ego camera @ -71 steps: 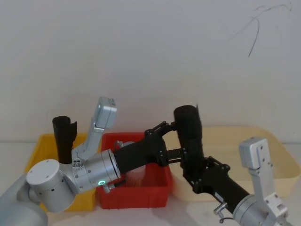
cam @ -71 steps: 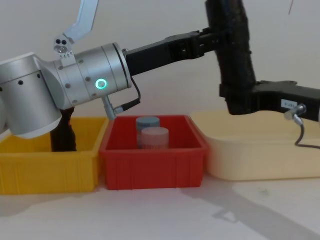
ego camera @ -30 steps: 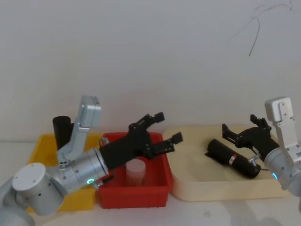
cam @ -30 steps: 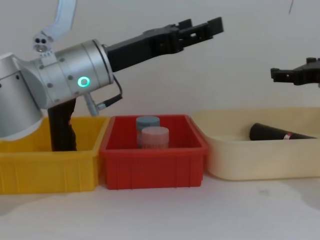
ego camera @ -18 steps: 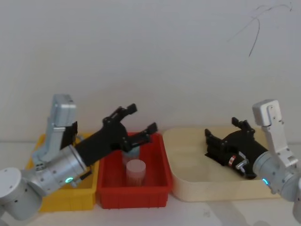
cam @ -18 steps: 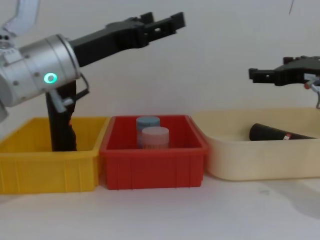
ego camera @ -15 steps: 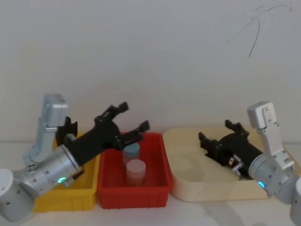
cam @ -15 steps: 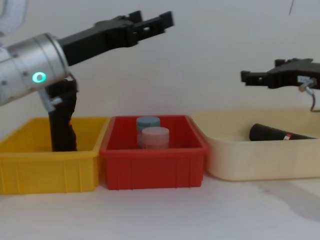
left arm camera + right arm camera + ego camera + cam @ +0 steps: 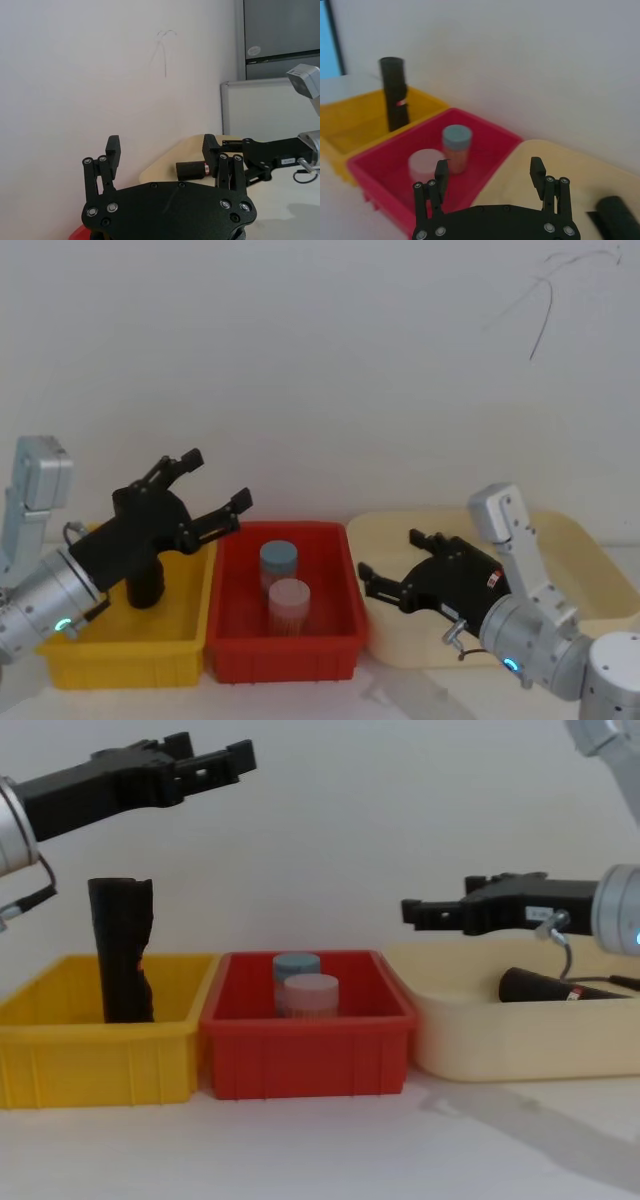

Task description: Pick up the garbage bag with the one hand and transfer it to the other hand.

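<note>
Right gripper above garbage bag, apart

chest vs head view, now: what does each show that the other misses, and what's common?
Chest view alone: the left end of a matte-black crinkled plastic roll with a red mark lying in the cream tray. Head view alone: the glowing ring on the left arm's wrist. Both: the left pincer open high over the yellow bin, a second black roll standing in that bin, a blue-lidded jar and a pink-lidded jar in the red bin, the right pincer open near the tray's left end.
</note>
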